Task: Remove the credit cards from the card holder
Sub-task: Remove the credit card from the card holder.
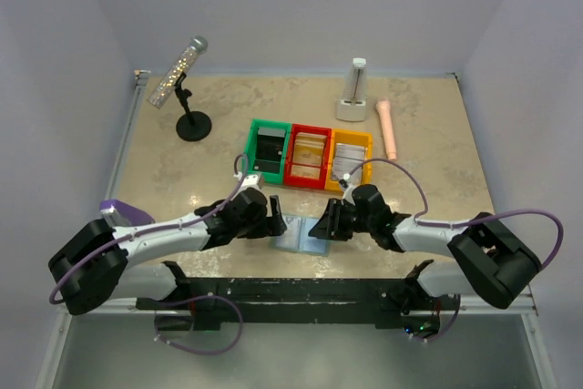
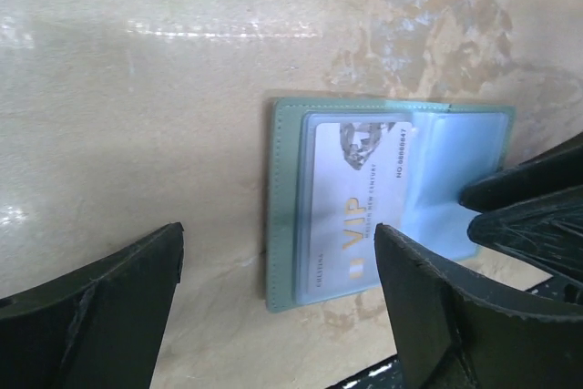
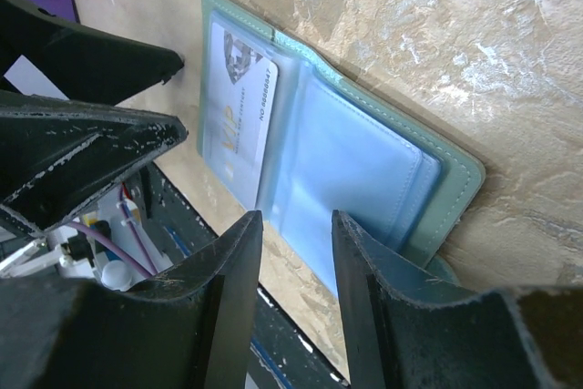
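Note:
The card holder (image 1: 297,234) lies open and flat on the table between my two grippers, its grey-green rim (image 2: 284,216) around two pale blue panels. A pale credit card (image 2: 351,198) printed "VIP" sits in the clear pocket of one panel (image 3: 239,107). The other panel (image 3: 364,152) shows only blue lining. My left gripper (image 2: 278,248) hovers open and wide over the card end of the holder, holding nothing. My right gripper (image 3: 293,223) stands open at the empty panel's near edge, one fingertip (image 2: 496,196) resting on or just above that panel.
Green (image 1: 270,150), red (image 1: 308,156) and yellow (image 1: 350,158) bins stand in a row behind the holder. A microphone on a black stand (image 1: 187,97) is at the back left, a white object (image 1: 354,93) and a pink one (image 1: 388,127) at the back right. A black rail (image 1: 301,293) runs along the near edge.

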`<state>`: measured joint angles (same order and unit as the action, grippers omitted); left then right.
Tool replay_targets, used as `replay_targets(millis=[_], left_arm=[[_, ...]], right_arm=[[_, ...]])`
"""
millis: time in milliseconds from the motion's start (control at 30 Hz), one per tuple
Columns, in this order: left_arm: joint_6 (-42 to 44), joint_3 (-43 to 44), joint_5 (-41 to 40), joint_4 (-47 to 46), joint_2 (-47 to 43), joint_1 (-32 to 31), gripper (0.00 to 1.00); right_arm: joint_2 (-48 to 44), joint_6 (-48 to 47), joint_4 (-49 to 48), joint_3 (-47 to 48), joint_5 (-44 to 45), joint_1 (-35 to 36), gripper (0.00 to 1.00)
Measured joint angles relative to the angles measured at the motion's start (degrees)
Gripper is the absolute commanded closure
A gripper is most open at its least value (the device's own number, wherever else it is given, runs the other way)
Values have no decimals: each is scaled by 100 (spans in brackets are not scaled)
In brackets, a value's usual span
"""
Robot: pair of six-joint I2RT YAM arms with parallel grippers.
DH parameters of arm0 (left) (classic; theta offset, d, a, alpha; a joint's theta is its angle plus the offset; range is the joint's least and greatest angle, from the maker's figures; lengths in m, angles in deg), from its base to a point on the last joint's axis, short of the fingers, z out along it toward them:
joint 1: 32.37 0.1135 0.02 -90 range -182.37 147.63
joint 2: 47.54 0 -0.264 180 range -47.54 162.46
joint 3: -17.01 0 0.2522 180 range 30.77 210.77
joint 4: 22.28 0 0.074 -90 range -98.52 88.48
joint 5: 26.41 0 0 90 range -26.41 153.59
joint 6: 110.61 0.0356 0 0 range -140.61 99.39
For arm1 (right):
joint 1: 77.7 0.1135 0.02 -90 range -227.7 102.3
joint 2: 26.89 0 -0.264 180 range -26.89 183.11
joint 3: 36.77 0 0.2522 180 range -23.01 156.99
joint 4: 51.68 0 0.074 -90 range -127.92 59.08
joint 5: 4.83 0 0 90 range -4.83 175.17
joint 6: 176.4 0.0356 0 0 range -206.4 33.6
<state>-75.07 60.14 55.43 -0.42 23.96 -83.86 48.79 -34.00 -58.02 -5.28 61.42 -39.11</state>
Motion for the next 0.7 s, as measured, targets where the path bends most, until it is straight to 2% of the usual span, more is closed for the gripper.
replay_targets(millis=[367, 433, 467, 700], left_arm=[[-63, 11, -155, 330, -96, 0, 16], [-46, 157, -221, 619, -2, 4, 28], [-48, 247, -271, 743, 79, 4, 30], [118, 470, -603, 1331, 249, 4, 31]], right_arm=[[7, -44, 35, 63, -31, 0, 58], [7, -72, 96, 96, -46, 0, 58], [7, -90, 125, 109, -48, 0, 58], [-11, -210, 376, 197, -48, 0, 58]])
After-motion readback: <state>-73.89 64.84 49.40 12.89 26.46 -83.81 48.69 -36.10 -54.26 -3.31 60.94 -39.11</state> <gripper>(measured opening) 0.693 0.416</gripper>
